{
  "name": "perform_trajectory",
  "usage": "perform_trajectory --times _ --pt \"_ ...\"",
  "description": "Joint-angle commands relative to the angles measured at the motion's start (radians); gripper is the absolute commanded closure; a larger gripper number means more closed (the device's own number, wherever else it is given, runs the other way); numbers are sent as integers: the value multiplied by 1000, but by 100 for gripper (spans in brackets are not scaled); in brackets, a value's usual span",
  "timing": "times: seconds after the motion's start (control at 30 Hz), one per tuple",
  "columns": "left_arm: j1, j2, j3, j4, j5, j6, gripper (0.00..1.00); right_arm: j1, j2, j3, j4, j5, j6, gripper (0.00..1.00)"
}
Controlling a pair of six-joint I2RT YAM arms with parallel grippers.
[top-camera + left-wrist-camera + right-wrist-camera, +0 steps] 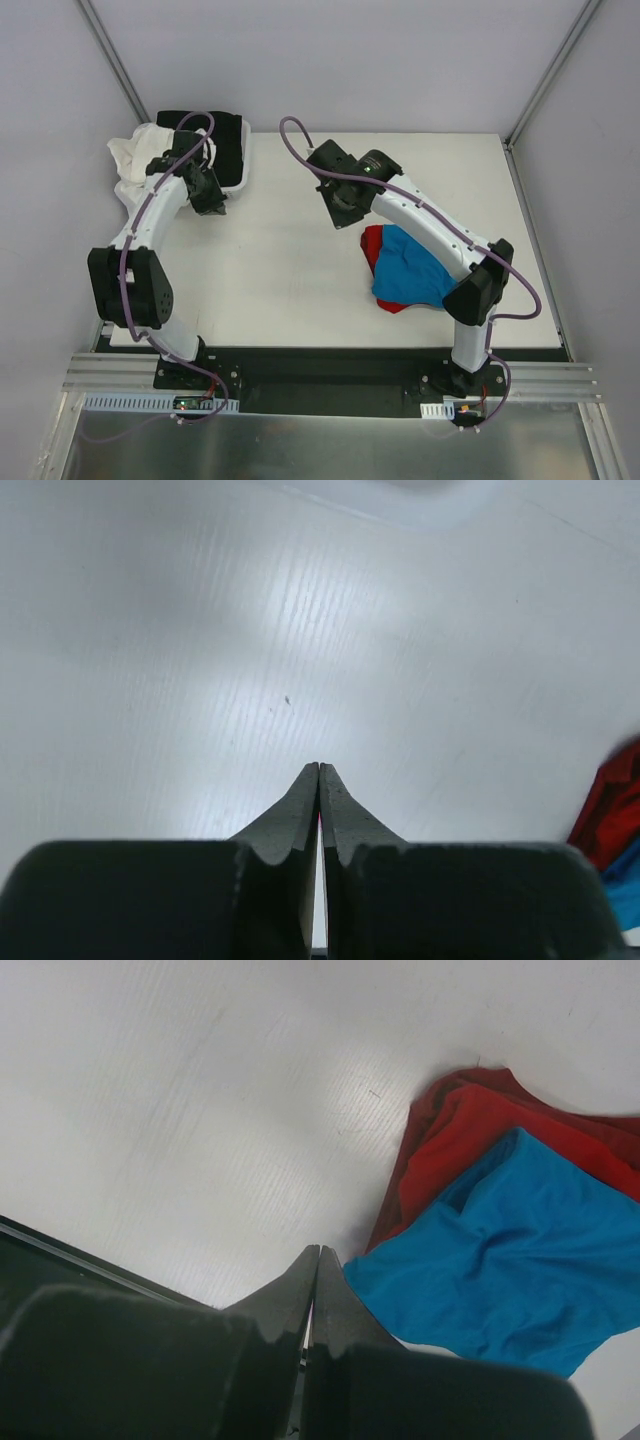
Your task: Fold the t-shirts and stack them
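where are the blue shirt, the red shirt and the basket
blue shirt [520, 1250], right wrist view, middle of cloth
red shirt [470, 1130], right wrist view, upper fold
basket [241, 183], top view, rim corner

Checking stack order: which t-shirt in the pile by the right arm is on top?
The blue t-shirt. It lies over the red t-shirt, which only peeks out from under its edge.

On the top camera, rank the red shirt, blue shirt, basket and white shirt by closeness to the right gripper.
1. red t-shirt: just beside the right gripper, on its right-arm side.
2. blue t-shirt: lying on the red one, a little further off.
3. basket: well off to the left, by the left arm.
4. white t-shirt: beyond the basket, farthest left.
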Motion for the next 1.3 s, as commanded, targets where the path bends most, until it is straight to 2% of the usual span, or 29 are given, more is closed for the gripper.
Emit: perform_trajectory --times 0.0,0.1,0.3,0.57,0.8,0.9,1.07,1.27 --pt "23 -23 -104 -22 -32 -47 100 -8 -27 16 13 -8 -5 99" --pt "23 57 -110 -25 -37 -20 100 -9 -28 14 13 -10 -6 99" --pt "23 250 29 -33 -52 22 100 -11 -42 4 11 -1 0 99" --pt "23 431 335 -25 -287 54 100 -14 -71 -38 -7 2 30 99" --pt "29 592 653 18 -341 60 100 -14 -142 -176 -4 -56 79 99" --pt "59 657 752 14 -322 54 100 -14 -166 -254 3 -67 86 99" --pt "181 683 743 1 -266 -3 100 -12 -186 -305 -4 -44 75 99" --pt "239 671 691 -77 -408 2 100 -24 -157 -242 -10 -34 38 99"
